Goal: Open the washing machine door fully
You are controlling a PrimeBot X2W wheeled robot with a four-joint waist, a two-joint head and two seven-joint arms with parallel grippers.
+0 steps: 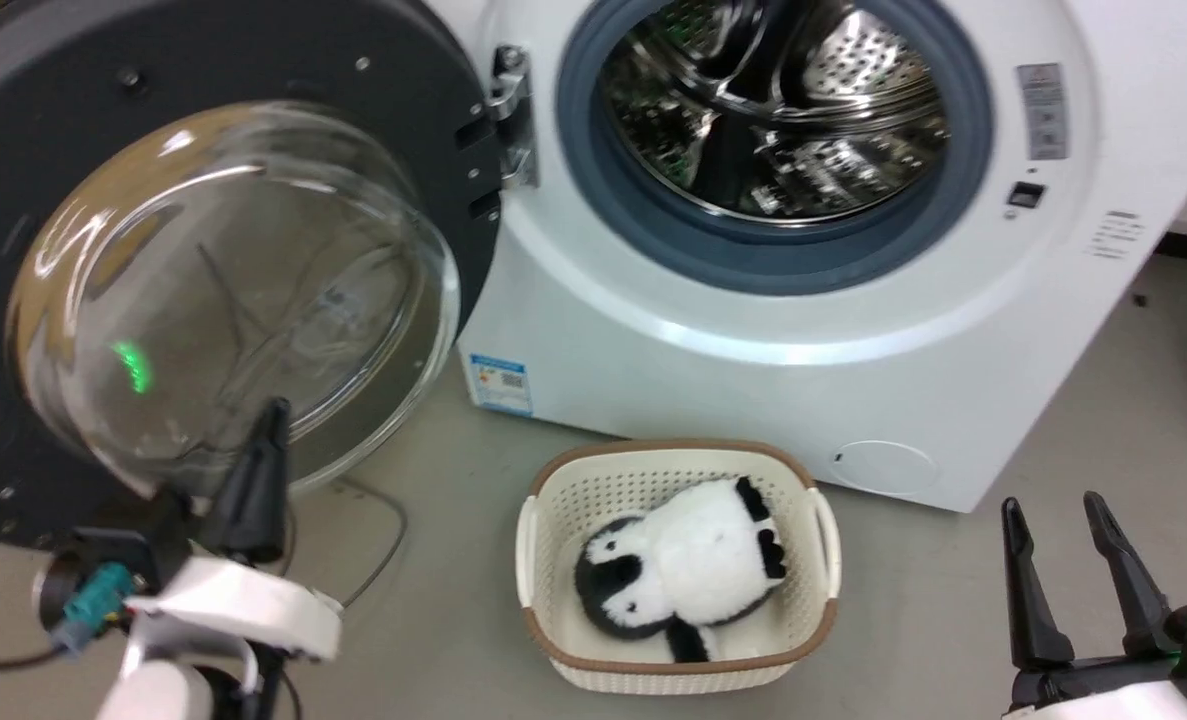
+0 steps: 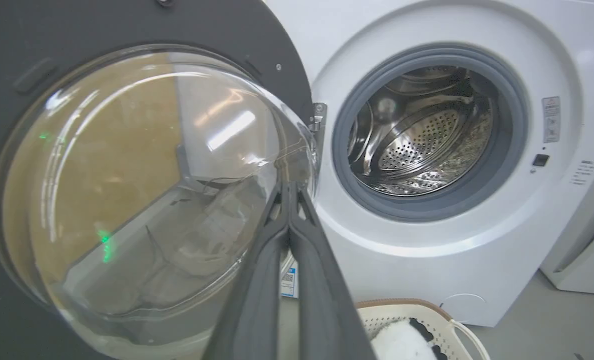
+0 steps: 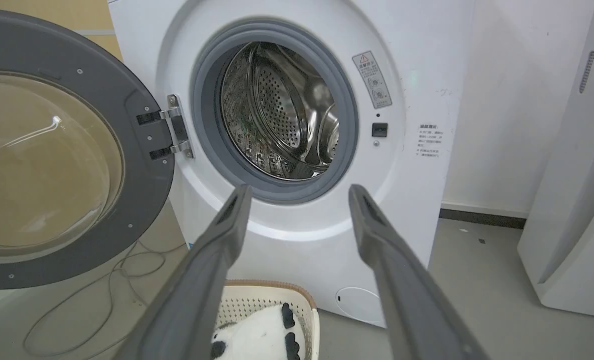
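Observation:
The washing machine door (image 1: 203, 200) stands swung wide to the left on its hinge (image 1: 513, 115), dark grey inner face and clear glass bowl (image 1: 233, 290) turned toward me. It also shows as the door (image 2: 126, 190) and the door (image 3: 51, 165) in the wrist views. My left gripper (image 1: 273, 415) is shut with nothing in it, its tips close in front of the bowl's lower edge; whether they touch the glass I cannot tell. In its own view the left gripper (image 2: 289, 187) points at the bowl's right rim. My right gripper (image 1: 1053, 510) hangs open at the lower right, away from the machine, its fingers (image 3: 236, 210) spread wide.
The white washing machine (image 1: 753, 380) shows its grey-rimmed steel drum opening (image 1: 773, 110). On the floor in front stands a cream basket (image 1: 543, 530) holding a black-and-white plush toy (image 1: 683, 560). A cable (image 1: 378, 560) lies under the door. A white appliance (image 3: 572, 200) stands to the right.

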